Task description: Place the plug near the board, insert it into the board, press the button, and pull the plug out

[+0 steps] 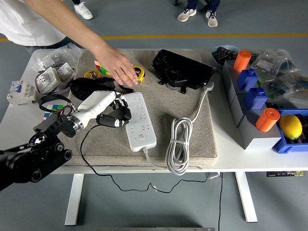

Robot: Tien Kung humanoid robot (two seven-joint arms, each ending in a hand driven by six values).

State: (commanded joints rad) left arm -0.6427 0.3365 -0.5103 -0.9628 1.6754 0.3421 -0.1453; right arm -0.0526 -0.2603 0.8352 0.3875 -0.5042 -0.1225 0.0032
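Head view: left hand at the power strip

Reaching in from the left, the robot's left hand (114, 114) has its black fingers (124, 113) curled around a dark plug (107, 121), touching the left edge of the long white power strip (140, 121) on the beige mat (192, 134) over the white counter (19, 115). A person's hand (118, 67) covers the yellow tape measure (138, 72).

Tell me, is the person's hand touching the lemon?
No, the person's hand is over the yellow tape measure, far from the lemon.
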